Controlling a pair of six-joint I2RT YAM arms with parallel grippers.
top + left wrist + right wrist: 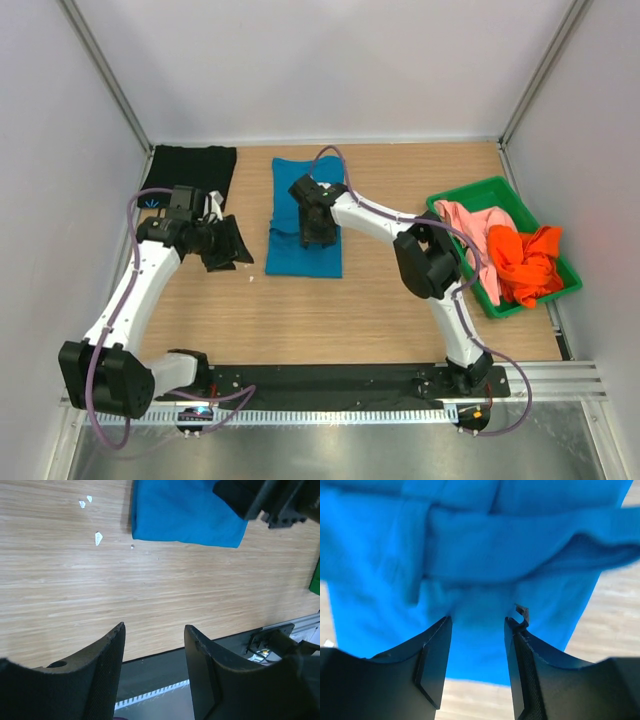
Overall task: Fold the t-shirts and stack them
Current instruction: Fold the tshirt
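Top view: bright, even, diffuse light from overhead, no hard glare. The arms cast only short, soft shadows on the table (300,320); the metal strip (330,450) at the near edge shows a dull sheen. Frame posts lean outward toward the corners: mild wide-angle distortion. Left wrist view: wood grain sharp; left gripper (154,626) dark, in shade, little surface detail. Right wrist view: teal-blue t-shirt (470,555) out of focus, folds smeared, colour saturated; right gripper (477,620) sharp-edged.

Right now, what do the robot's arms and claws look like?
The left arm and right arm have white tube links, chunky black joints and thin purple cables looping alongside. The left claw and right claw each have two black wedge-shaped fingers.
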